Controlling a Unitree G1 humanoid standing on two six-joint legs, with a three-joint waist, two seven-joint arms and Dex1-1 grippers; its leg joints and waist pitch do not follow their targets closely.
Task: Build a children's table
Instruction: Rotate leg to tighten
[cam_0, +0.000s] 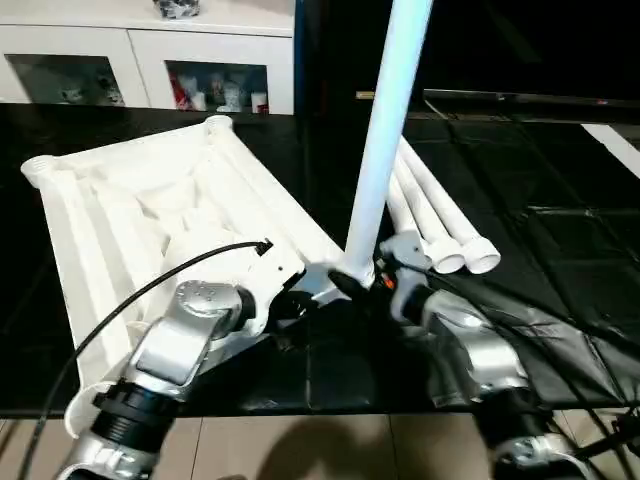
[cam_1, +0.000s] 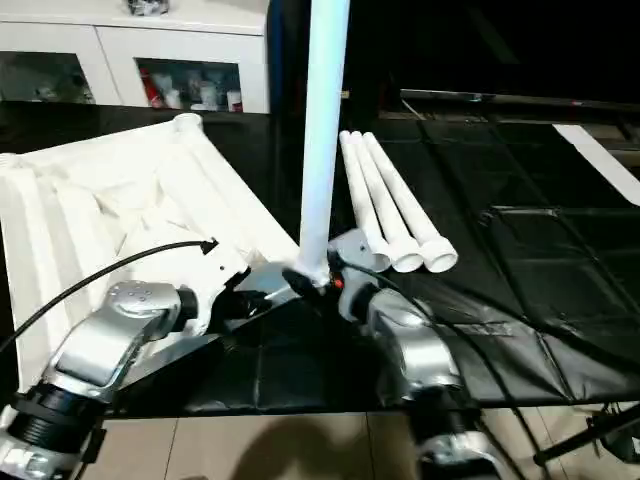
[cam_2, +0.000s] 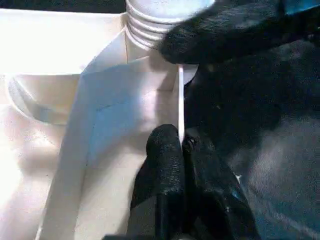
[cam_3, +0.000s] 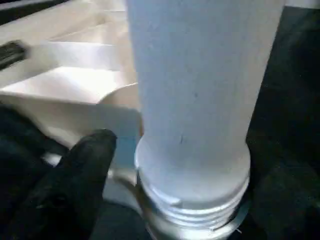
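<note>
The white tabletop lies ribbed side up on the black table, at the left. One white leg stands upright at its near right corner socket, and several threads of its end show above the socket. My right gripper is partly open at the base of this leg, with one black finger beside the tube. My left gripper is shut on the tabletop's thin rim just beside that corner. Three more legs lie side by side to the right of the tabletop.
A white cabinet with glass doors stands behind the table. Black sheeting covers the table on the right. A black cable runs over my left forearm. The table's front edge is close below both arms.
</note>
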